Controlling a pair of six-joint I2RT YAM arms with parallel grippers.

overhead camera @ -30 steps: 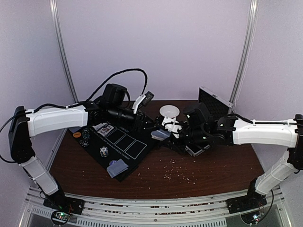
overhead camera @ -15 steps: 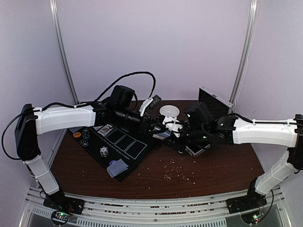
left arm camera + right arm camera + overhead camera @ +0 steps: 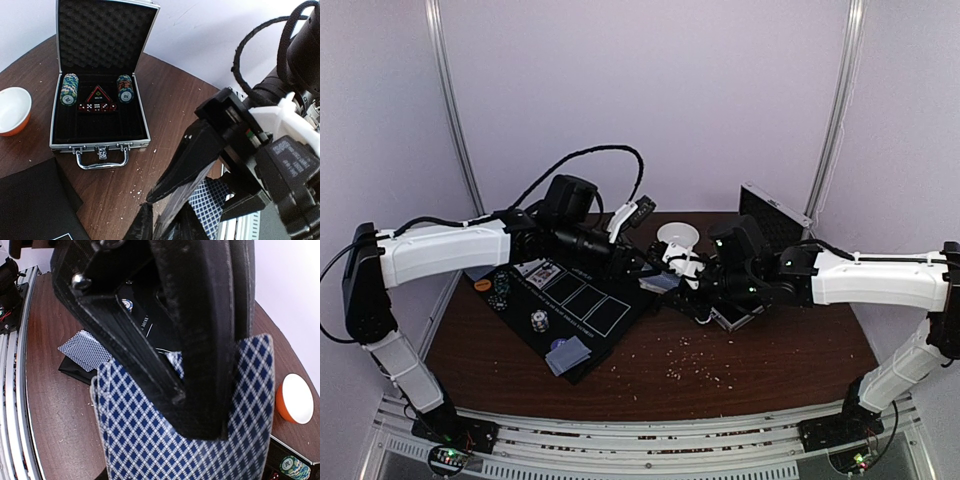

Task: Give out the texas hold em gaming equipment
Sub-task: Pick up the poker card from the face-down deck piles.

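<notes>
From above, the left tool (image 3: 645,272) and right tool (image 3: 678,285) face each other over the tabletop (image 3: 770,350), a deck of cards (image 3: 660,283) between them. Left wrist: the open case (image 3: 102,146) with chip stacks (image 3: 70,90) inside lies ahead; whether this tool's jaws grip I cannot tell. Right wrist: its fingers (image 3: 200,315) clamp the deck, bowl (image 3: 296,399) beyond
</notes>
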